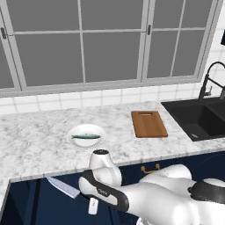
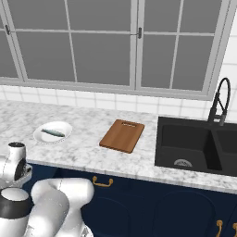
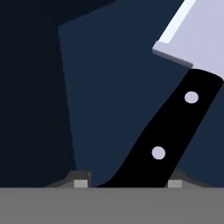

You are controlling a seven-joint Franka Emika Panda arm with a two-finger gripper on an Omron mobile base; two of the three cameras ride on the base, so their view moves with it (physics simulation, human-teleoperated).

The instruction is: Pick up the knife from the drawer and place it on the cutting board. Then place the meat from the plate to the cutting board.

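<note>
We see the marble desk (image 1: 35, 145) carrying the bare cutting board (image 1: 149, 124) and the white plate (image 1: 86, 136), the fish (image 1: 86, 136) still on it. Below, in the navy drawer (image 1: 26, 202), our claw (image 3: 127, 183) straddles the knife (image 3: 168, 135) handle; whether it pinches, we cannot tell. Both placements remain.

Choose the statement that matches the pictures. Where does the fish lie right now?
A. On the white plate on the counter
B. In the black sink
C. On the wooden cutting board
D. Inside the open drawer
A: the fish lies on the white plate, left of the cutting board, whose surface is bare wood.
</note>
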